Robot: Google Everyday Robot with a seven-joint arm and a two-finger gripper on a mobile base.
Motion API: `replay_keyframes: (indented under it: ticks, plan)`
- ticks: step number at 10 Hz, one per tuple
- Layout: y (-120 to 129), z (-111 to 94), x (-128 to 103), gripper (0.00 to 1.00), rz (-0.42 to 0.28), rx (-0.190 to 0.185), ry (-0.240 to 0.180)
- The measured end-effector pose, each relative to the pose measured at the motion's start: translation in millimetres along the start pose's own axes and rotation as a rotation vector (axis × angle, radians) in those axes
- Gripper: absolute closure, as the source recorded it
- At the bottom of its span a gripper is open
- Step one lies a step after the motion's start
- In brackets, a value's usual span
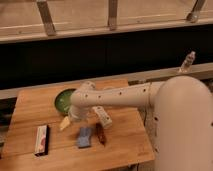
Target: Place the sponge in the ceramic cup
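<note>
Sponge (pixel 84 136) flat on tabletop (pixel 30 107), just camera-side of my tool (pixel 75 116), long axis toward the camera; tool open, empty; cup (pixel 65 123) right beside it.

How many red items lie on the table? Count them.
2: red-and-white box at front left; narrow dark red object right of the sponge. The gripper by the green bowl may hide more.

The gripper (pixel 75 116) hangs at 11 o'clock from the sponge (pixel 84 137), beside the cup (pixel 65 123). A red stick (pixel 100 134) and a bottle (pixel 102 118) crowd the sponge from 1 to 3 o'clock. At 9 o'clock is bare table (pixel 62 145).
</note>
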Motion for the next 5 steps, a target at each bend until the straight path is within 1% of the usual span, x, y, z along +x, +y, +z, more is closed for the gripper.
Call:
replay_keyframes:
  ticks: [1, 2, 5]
  plan:
    - [-1, 7, 2, 0.20, 0.009, -0.006, 0.014]
    - [-2, 10, 3, 0.20, 0.021, -0.007, 0.020]
    - [-10, 9, 15, 0.20, 0.065, 0.009, 0.024]
